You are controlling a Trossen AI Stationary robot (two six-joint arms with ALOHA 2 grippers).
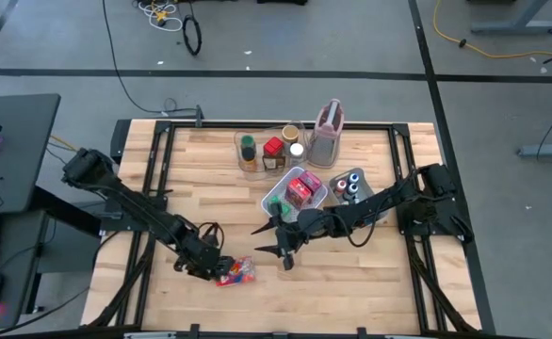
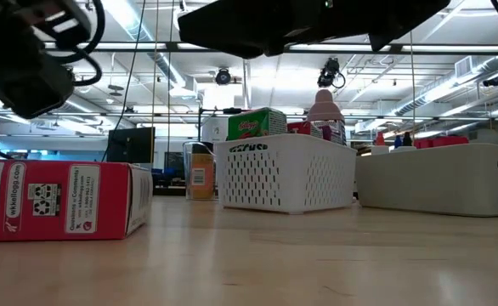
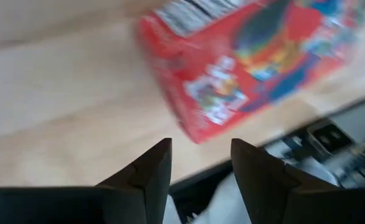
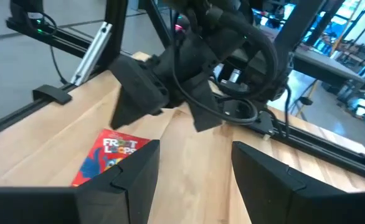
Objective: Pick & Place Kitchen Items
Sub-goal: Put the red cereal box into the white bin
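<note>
Item: red cereal box point(image 1: 235, 272), lying flat on the wooden table point(image 1: 351, 292) near its front edge, left of centre.

Handling: my left gripper point(image 1: 203, 266) hangs just beside the box's left end, fingers point(image 3: 146, 177) parted and empty. I judge the step to be the pick-up: I should straddle the narrow width squarely, come low and close gently, since thin card will crush or skid on bare wood.

Appearance: bright red carton, cartoon print in blue and yellow, white lettering, small printed symbols on one end.

Next back: my right gripper point(image 1: 283, 250), also open and empty, hovers just right of the box.

Far: white mesh basket point(image 1: 274, 201) holding red and green packets; probably the destination.
</note>
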